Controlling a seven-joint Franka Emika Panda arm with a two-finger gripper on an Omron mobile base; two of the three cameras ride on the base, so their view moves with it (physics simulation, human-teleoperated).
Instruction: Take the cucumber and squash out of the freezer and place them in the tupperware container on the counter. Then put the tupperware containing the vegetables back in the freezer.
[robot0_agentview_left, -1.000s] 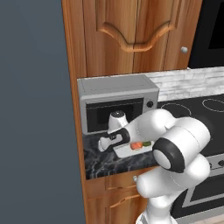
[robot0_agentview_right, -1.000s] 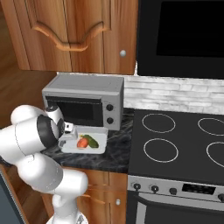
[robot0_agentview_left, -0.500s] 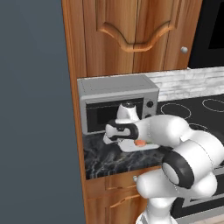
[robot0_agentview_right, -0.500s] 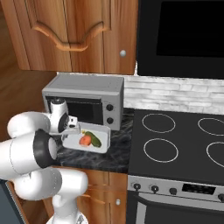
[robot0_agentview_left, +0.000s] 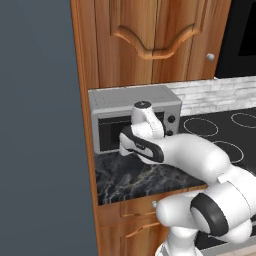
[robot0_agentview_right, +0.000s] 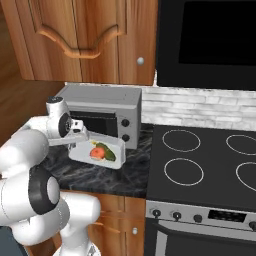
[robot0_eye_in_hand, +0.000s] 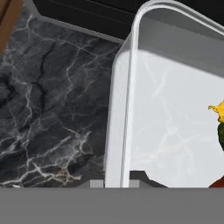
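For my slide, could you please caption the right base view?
Gripper shut on tupperware container, lifted tilted above the counter, squash and cucumber inside.

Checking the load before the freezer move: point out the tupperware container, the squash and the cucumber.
tupperware container (robot0_agentview_right: 80, 153): right base view, on its whitish near wall, left of the vegetables.
squash (robot0_agentview_right: 94, 152): right base view, on the red-orange body inside the container.
cucumber (robot0_agentview_right: 108, 153): right base view, on the dark green body beside the squash.

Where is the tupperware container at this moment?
In the right base view the tupperware container is tilted over the counter, in front of the microwave, left of the stovetop, with the end effector at its left rim.
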